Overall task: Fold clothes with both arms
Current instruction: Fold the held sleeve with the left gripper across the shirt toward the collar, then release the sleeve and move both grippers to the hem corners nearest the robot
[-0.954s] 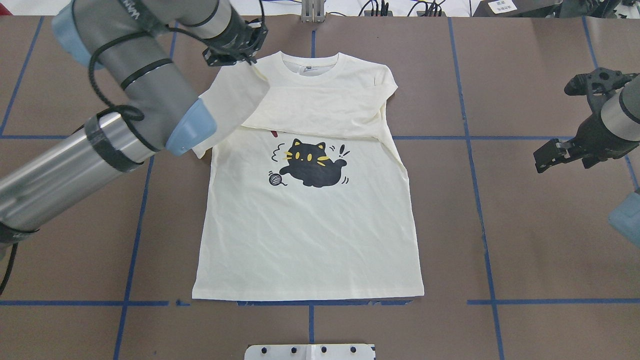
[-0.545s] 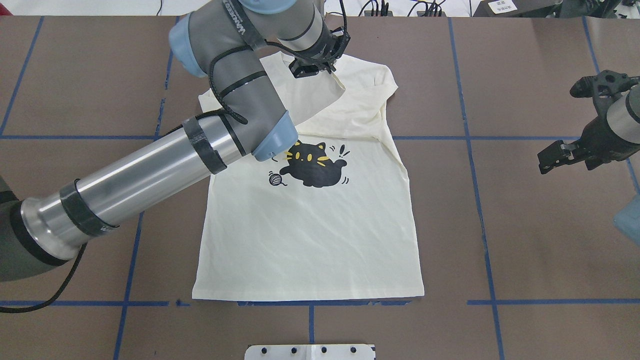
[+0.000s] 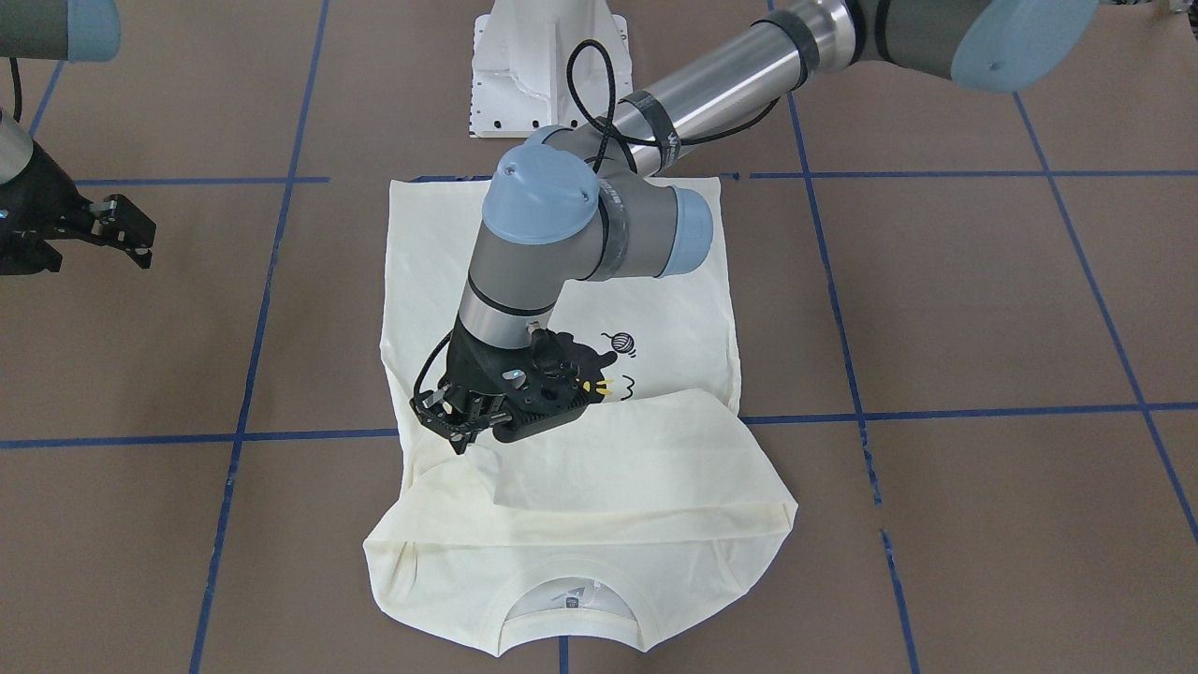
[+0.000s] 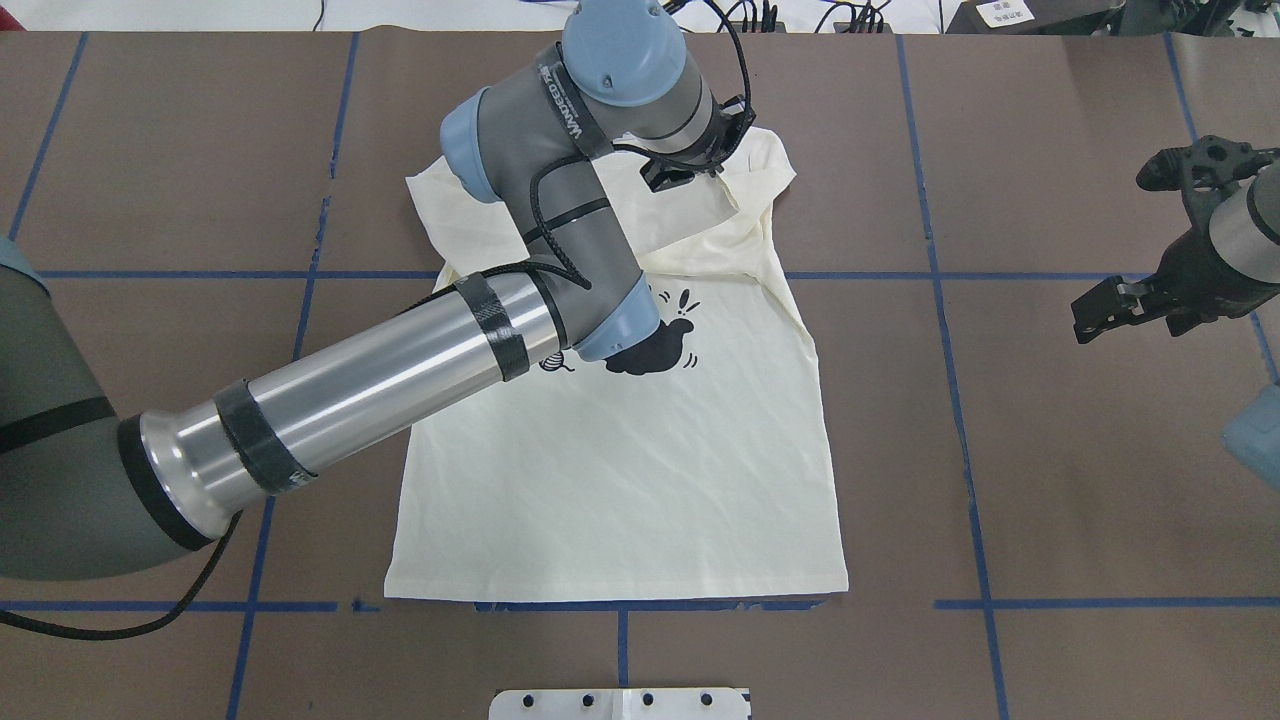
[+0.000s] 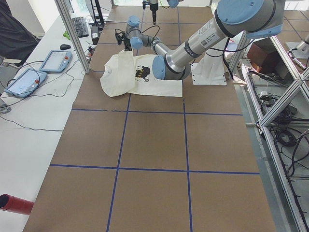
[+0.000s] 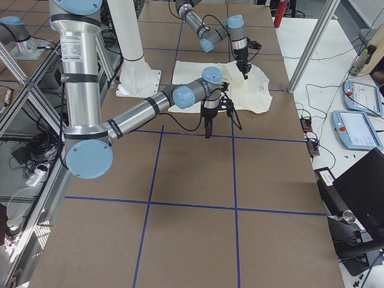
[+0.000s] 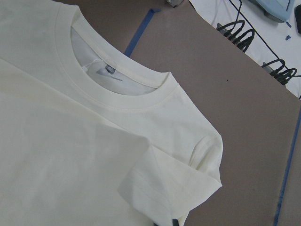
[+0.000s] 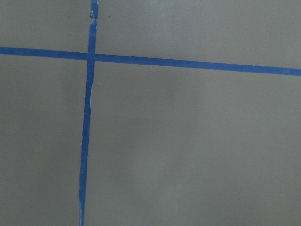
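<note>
The cream T-shirt (image 4: 620,480) lies flat with its print side up, hem toward the robot. My left arm hides part of the black cat print (image 4: 655,350). My left gripper (image 4: 690,172) is shut on the end of the shirt's left sleeve (image 3: 599,468), which is drawn across the chest toward the opposite shoulder. The front-facing view shows that gripper (image 3: 460,432) low over the cloth, clear of the ribbed neckline (image 3: 573,599). The other sleeve lies folded in across the chest. My right gripper (image 4: 1092,318) hangs open and empty over bare table, far to the shirt's right.
Blue tape lines (image 4: 960,400) mark a grid on the brown table. The white base plate (image 4: 620,703) sits at the near edge. A side bench with tablets (image 5: 29,79) and a metal frame post (image 5: 72,34) borders the far side.
My left arm has swung right, carrying the sleeve from the shirt's left shoulder across the chest to near the right shoulder. The right gripper has barely moved.
</note>
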Available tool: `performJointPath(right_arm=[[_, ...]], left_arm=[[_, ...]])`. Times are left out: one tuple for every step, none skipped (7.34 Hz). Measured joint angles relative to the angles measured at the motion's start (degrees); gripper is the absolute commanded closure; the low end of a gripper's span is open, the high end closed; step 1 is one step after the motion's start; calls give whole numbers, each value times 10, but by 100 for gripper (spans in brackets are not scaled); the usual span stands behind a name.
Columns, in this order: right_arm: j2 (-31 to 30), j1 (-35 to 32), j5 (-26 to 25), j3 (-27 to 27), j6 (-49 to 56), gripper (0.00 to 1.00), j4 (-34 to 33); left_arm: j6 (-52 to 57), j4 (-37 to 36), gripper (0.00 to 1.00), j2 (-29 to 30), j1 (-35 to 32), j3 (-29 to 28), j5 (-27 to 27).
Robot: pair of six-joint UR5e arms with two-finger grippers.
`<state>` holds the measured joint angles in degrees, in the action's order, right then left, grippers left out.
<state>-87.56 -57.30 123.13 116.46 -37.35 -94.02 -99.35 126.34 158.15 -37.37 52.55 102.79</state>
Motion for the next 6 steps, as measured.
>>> performJointPath(right_arm=[[3,0,0,-4,0,0,0],[7,0,0,-7,0,0,0],[10,0,0,-8,0,0,0],[11,0,0,-8,0,0,1],[13,0,0,-9,0,0,2],[17,1,0,-9,-8,0,2]], left_arm=[[12,34,0,3,12,-23,-22],[31,51,0,3,19,-34,-33],[54,58,0,2,21,-36,-36],[78,60,0,0,21,-35,-36],[90,59,0,-3,20,-32,-34],[100,54,0,-21,19,-12,-23]])
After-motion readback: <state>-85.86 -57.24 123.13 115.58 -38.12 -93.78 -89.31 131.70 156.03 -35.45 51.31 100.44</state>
